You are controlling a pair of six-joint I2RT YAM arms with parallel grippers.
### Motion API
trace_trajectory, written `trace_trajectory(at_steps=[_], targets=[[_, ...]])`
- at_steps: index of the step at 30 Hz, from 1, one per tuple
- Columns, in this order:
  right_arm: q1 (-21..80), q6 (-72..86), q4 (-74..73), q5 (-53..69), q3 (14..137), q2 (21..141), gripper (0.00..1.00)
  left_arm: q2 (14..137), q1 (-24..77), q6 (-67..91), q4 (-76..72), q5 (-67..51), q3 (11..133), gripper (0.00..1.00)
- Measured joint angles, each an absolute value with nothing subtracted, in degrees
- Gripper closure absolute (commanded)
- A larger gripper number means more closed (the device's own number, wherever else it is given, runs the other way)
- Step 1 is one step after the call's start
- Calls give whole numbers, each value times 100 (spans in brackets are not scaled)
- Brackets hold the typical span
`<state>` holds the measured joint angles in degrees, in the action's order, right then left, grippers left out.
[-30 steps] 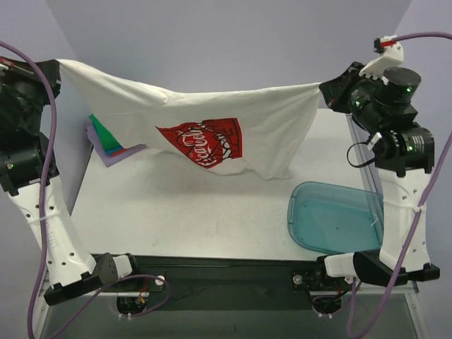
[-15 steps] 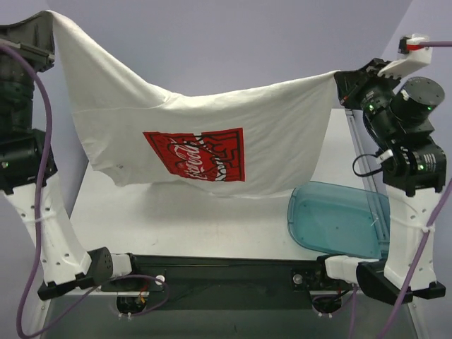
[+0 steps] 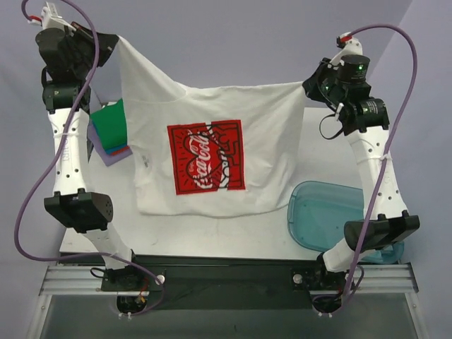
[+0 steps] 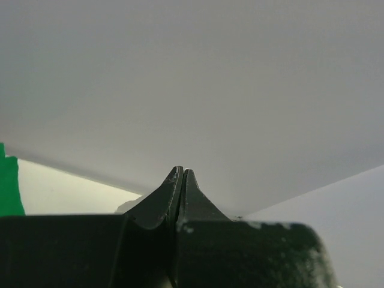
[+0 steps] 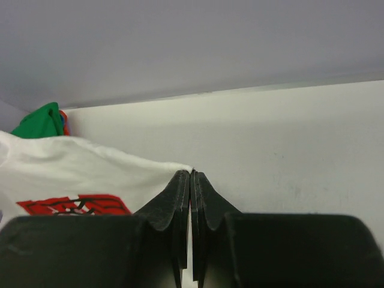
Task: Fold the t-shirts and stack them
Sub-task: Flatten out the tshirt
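The white t-shirt (image 3: 212, 120) with its red logo (image 3: 206, 157) hangs spread between my two raised grippers, print facing the top camera, hem low over the table. My left gripper (image 3: 113, 41) is shut on its upper left corner, my right gripper (image 3: 306, 85) shut on its upper right corner. In the right wrist view the white cloth (image 5: 72, 171) runs left from the closed tips (image 5: 190, 172). The left wrist view shows closed tips (image 4: 182, 170) against the plain grey wall. A folded stack lies at the table's left: green shirt (image 3: 111, 123) on top, lavender shirt (image 3: 104, 152) underneath, a red-orange edge between.
A translucent blue plastic bin (image 3: 326, 215) sits at the table's front right, beside the right arm's base. The white table (image 3: 126, 208) shows below and left of the hanging shirt. The green folded shirt (image 5: 37, 123) appears at the far left in the right wrist view.
Both arms have lowered and drawn inward. The shirt, stretched wide and sagging before, now hangs flat and upright with the logo squarely facing the top camera.
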<state>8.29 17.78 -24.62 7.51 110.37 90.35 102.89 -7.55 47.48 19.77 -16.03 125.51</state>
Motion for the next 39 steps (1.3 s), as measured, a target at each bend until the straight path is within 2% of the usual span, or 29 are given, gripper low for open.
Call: trace_trajectory(at_steps=[5, 13, 18, 28, 35, 39], targets=[[910, 1793, -2423, 722, 11128, 8764, 100, 9946, -799, 4908, 1728, -1638, 12936, 100], [1352, 1671, -2248, 410, 11209, 7693, 100, 8182, -1256, 5085, 753, -1363, 12532, 100], [1723, 1470, -1990, 200, 11264, 7091, 100, 7509, -1323, 5035, 270, -1146, 12722, 100], [1925, 1315, -1686, -60, 11518, 6823, 100, 7920, -1323, 5063, -152, -1109, 14088, 100], [1697, 1354, -1494, -84, 11459, 7338, 100, 8659, -1214, 5210, -698, -1122, 13694, 100], [1238, 1568, -1326, 47, 11159, 7915, 100, 9653, -888, 5059, -751, -1247, 13498, 100]])
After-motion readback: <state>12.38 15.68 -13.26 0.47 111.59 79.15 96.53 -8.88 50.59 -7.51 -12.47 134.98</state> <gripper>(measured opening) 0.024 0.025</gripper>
